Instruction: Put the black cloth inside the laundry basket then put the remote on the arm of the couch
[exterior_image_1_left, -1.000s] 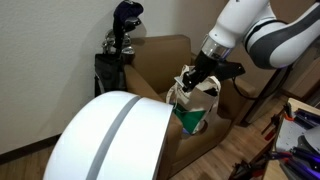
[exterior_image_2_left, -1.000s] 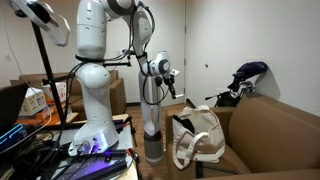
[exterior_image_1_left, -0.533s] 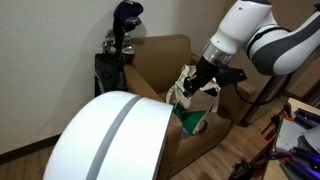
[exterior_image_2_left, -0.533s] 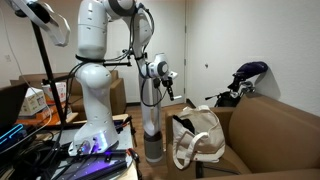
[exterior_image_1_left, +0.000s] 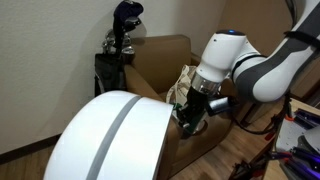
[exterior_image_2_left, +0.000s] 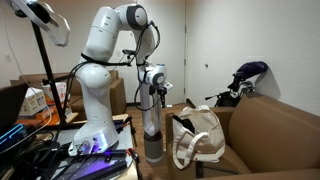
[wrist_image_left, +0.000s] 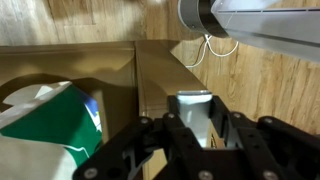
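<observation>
The laundry basket, a cream bag with a dark green lower part, shows in both exterior views (exterior_image_1_left: 186, 79) (exterior_image_2_left: 203, 135) and at the left of the wrist view (wrist_image_left: 55, 122). My gripper (exterior_image_1_left: 188, 114) (exterior_image_2_left: 160, 97) (wrist_image_left: 197, 118) is low beside the bag. Its fingers are drawn in on a narrow, pale grey glossy object, seemingly the remote (wrist_image_left: 195, 100). The tan-brown couch (exterior_image_1_left: 160, 58) stands behind the bag, and its broad arm (exterior_image_2_left: 275, 135) is apart from the gripper. The black cloth shows inside the bag's mouth.
A large white domed shape with a grey stripe (exterior_image_1_left: 105, 140) fills the foreground. A black golf bag with clubs (exterior_image_1_left: 120, 45) (exterior_image_2_left: 245, 78) stands behind the couch. A grey post (exterior_image_2_left: 150, 135) is by the robot base. There is wooden floor below the gripper (wrist_image_left: 260, 90).
The arm has come down to a lower spot beside the bag. The bag and couch have not moved.
</observation>
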